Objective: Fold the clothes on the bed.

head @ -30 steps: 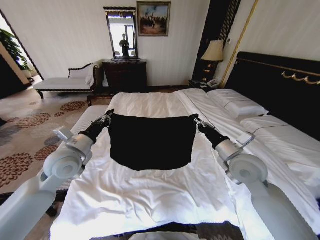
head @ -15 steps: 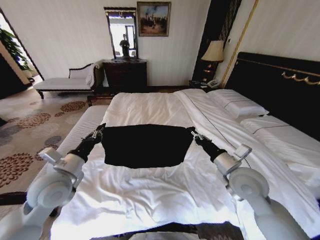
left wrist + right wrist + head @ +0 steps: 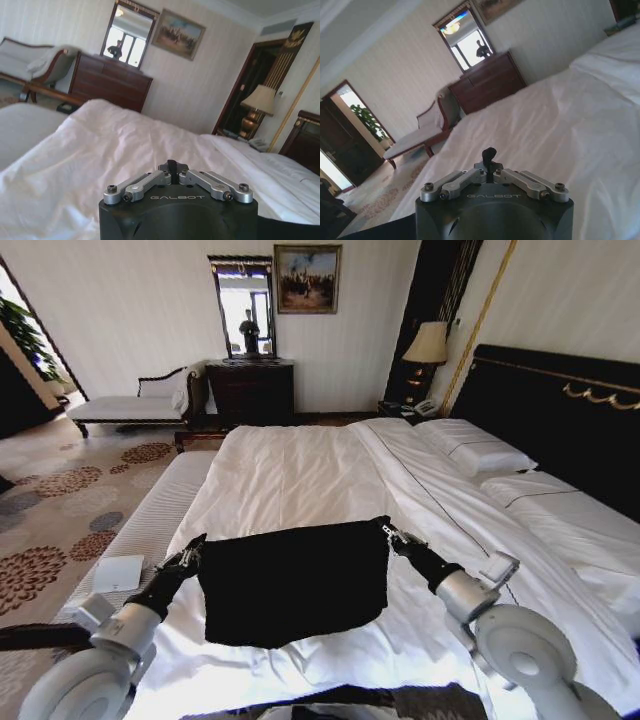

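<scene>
The black T-shirt (image 3: 292, 580) hangs as a taut, roughly rectangular panel over the near part of the bed (image 3: 300, 470), stretched between the two grippers. Its top edge runs nearly level from one gripper to the other, and its lower edge sags onto the white sheet close to the near side of the mattress. No lettering shows on the side facing the head camera.

The left gripper (image 3: 190, 552) grips the shirt's upper left corner, fingers clamped together on the fabric. In the left wrist view, the left gripper's linkage bars are drawn in toward the centre with a small fold of black cloth (image 3: 171, 166) pinched between them. The right gripper (image 3: 388, 533) holds the upper right corner in the same way; the right wrist view shows its fingers closed on a small tuft of black fabric (image 3: 489, 154) that stands up between them. Both arms reach forward from the lower corners of the head view, the left beside the mattress edge, the right over the sheet.

Beyond the shirt, the white duvet lies rumpled toward the far edge of the bed. White pillows (image 3: 475, 450) sit at the right against the dark headboard (image 3: 560, 410). A lamp (image 3: 428, 345) stands in the corner, and a dark dresser (image 3: 250, 390) with a mirror (image 3: 243, 305) stands against the far wall.
</scene>
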Robot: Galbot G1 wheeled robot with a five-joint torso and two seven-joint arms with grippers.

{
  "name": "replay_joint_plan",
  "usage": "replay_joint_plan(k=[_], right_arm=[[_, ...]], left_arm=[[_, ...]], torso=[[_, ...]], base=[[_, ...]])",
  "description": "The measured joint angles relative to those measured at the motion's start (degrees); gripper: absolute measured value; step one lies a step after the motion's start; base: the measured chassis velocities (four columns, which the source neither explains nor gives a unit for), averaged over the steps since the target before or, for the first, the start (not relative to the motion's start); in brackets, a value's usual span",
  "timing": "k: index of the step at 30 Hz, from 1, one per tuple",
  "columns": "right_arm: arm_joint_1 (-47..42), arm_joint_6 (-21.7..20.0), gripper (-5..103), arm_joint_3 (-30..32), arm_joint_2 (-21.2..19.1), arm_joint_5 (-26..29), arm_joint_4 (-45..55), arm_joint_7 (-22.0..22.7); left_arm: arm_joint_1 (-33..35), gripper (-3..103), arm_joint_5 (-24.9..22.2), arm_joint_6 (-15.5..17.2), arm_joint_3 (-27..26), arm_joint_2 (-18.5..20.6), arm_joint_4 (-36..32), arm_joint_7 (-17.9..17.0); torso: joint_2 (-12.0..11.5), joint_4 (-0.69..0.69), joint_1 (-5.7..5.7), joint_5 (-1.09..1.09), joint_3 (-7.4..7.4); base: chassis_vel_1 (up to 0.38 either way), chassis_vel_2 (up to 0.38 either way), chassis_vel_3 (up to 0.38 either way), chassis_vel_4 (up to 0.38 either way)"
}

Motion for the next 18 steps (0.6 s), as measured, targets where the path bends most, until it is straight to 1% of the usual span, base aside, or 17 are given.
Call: replay_joint_plan(k=[1, 2, 3, 4, 5, 6, 8, 9, 10, 12, 13, 14, 17, 18], right_arm=[[1.5, -0.1, 1, -1.3, 0.3, 0.0, -2.3, 0.2], [1.5, -0.1, 1, -1.3, 0.3, 0.0, -2.3, 0.2], [3.1, -0.1, 1, -2.8, 0.6, -0.2, -4.6, 0.2], [5.3, -0.1, 1, -5.1, 0.9, -0.6, -7.8, 0.2], [9.5, -0.1, 1, -8.8, 1.5, -1.4, -13.2, 0.1], [9.5, -0.1, 1, -8.8, 1.5, -1.4, -13.2, 0.1], [15.0, 0.1, 1, -13.0, 2.4, -3.0, -20.5, -0.5], [16.9, 0.4, 1, -14.7, 2.8, -3.7, -23.4, -0.8], [20.8, 0.8, 1, -17.9, 3.9, -4.9, -28.6, -1.5], [26.0, 1.6, 1, -21.4, 5.7, -6.5, -35.4, -2.8], [26.0, 1.6, 1, -21.4, 5.7, -6.5, -35.4, -2.8], [27.2, 1.8, 1, -22.2, 6.3, -6.8, -37.1, -3.1], [34.9, 4.1, 1, -26.4, 10.6, -10.7, -49.9, -6.0], [34.9, 4.1, 1, -26.4, 10.6, -10.7, -49.9, -6.0]], left_arm=[[-3.1, 2, -0.4, 0.3, 2.4, 0.4, 1.9, -0.3], [-3.1, 2, -0.4, 0.3, 2.4, 0.4, 1.9, -0.3], [-6.0, 2, -0.7, 0.4, 4.9, 0.8, 4.3, -0.9], [-9.7, 2, -1.2, 0.7, 8.4, 1.2, 7.7, -1.4], [-16.0, 2, -1.8, 0.9, 13.9, 1.5, 14.0, -2.0], [-16.0, 2, -1.8, 0.9, 13.9, 1.5, 14.0, -2.0], [-23.8, 2, -1.9, 1.0, 19.5, 1.2, 20.9, -2.1], [-25.9, 2, -1.9, 0.9, 20.9, 0.9, 23.0, -2.1], [-30.1, 2, -1.5, 0.7, 23.8, 0.0, 27.7, -1.3], [-35.1, 2, -0.1, 0.2, 28.1, -1.7, 34.3, 0.3], [-35.1, 2, -0.1, 0.2, 28.1, -1.7, 34.3, 0.3], [-36.4, 2, 0.3, 0.0, 29.2, -2.3, 36.3, 0.5], [-43.0, 2, 1.7, -0.8, 34.8, -5.5, 44.8, 3.7], [-43.0, 2, 1.7, -0.8, 34.8, -5.5, 44.8, 3.7]], torso=[[0.0, 0.0, 0.0, -0.02, 0.0], [0.0, 0.0, 0.0, -0.02, 0.0], [0.0, -0.02, 0.02, -0.01, 0.01], [0.0, -0.01, 0.02, 0.0, 0.01], [0.0, -0.01, 0.04, 0.0, 0.03], [0.0, -0.01, 0.04, 0.0, 0.03], [0.0, 0.0, 0.04, -0.02, 0.03], [0.0, -0.02, 0.04, -0.01, 0.03], [0.0, -0.02, 0.05, 0.03, 0.03], [0.0, 0.01, 0.05, -0.01, 0.02], [0.0, 0.01, 0.05, -0.01, 0.02], [0.0, 0.0, 0.04, -0.02, 0.02], [0.0, 0.01, 0.04, -0.01, 0.02], [0.0, 0.01, 0.04, -0.01, 0.02]], base=[[0.0, 0.0, 0.0, 0.0], [0.0, 0.0, 0.0, 0.0], [0.0, 0.0, 0.0, 0.0], [0.0, 0.0, 0.0, 0.0], [0.0, 0.0, 0.0, 0.0], [0.0, 0.0, 0.0, 0.0], [0.0, 0.0, 0.0, 0.0], [0.0, 0.0, 0.0, 0.0], [0.0, 0.0, 0.0, 0.0], [0.0, 0.0, 0.0, 0.0], [0.0, 0.0, 0.0, 0.0], [0.0, 0.0, 0.0, 0.0], [0.0, 0.0, 0.0, 0.0], [0.0, 0.0, 0.0, 0.0]])
